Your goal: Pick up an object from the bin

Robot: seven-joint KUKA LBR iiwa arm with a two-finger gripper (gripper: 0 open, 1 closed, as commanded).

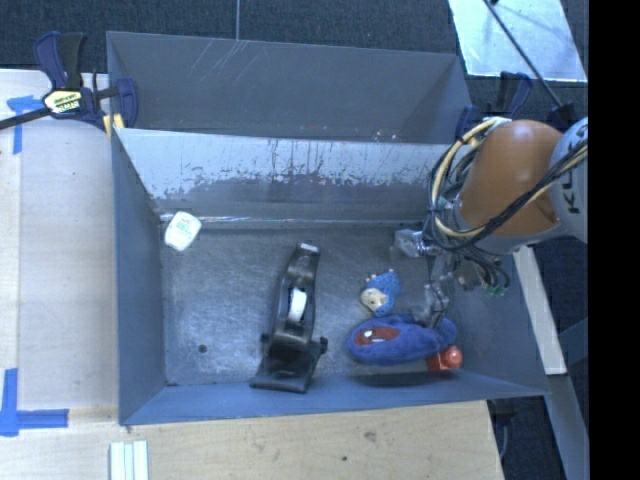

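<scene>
My gripper hangs low at the right side of the bin, its fingers pointing down around the right end of a blue plush toy with a red patch and an orange-red end. A small blue and cream figure lies just left of the gripper. The plush toy's right part is held between the fingers, and their spacing is hidden by the wrist parts above them.
A black tape dispenser with a white roll lies in the middle of the bin floor. A small white round thing sits at the far left by the back wall. The arm's orange cover and cables hang over the bin's right wall.
</scene>
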